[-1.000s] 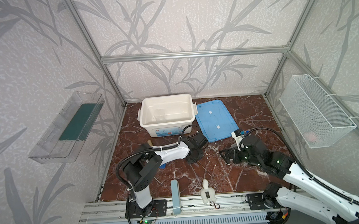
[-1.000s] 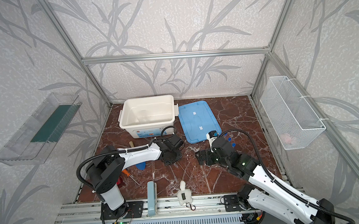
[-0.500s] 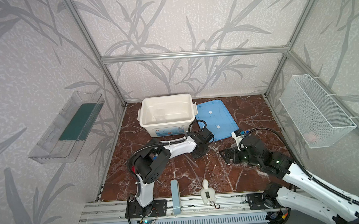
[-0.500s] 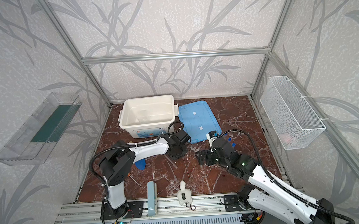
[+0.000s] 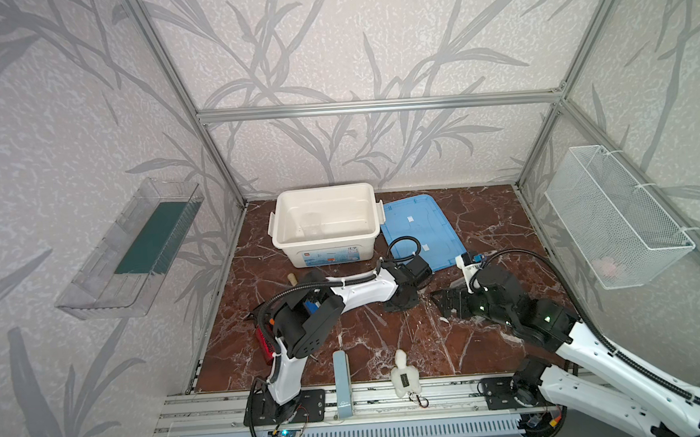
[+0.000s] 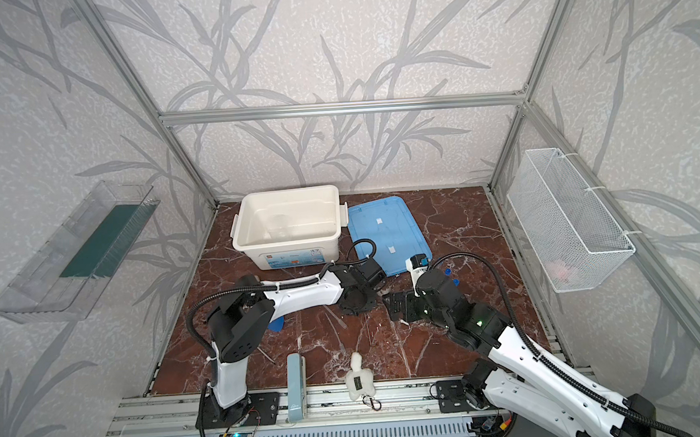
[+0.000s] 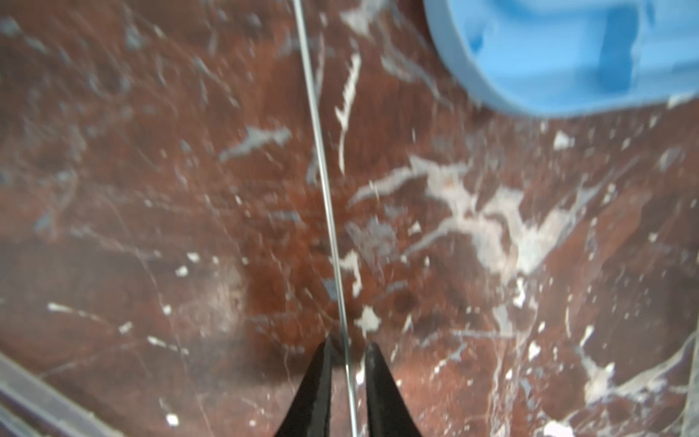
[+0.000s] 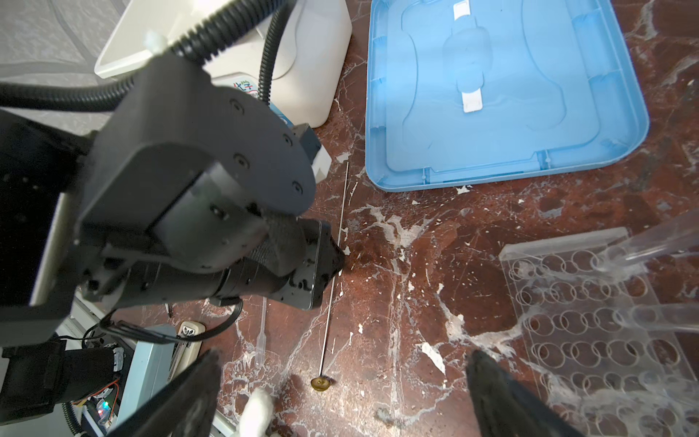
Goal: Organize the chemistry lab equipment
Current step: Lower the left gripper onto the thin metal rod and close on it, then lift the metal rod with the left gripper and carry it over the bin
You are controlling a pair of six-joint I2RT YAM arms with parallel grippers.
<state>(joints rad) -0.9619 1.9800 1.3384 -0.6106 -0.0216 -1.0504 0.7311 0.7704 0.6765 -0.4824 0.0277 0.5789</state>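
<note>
Right hand [image 8: 344, 353] gaped wide and empty, high over red marble desk [image 8: 548, 212]; clear perforated acrylic tube rack [image 8: 590, 321] lay flat close by. Mid-scene, thin long grey rod [image 7: 325, 189] with a small amber disc at its near end lay flat on the desk, running near to far. Left hand [image 7: 348, 352] sat low over it, jaws narrow and straddling the rod with a sliver of gap each side, not clamped. Rod likely light, stiff, slick, maybe brittle, and hard to pinch off flat marble; best taken mid-length, gently. Farther back stood open white plastic tub [image 5: 328, 243], blue plastic lid [image 5: 419, 223] just right of it.
</note>
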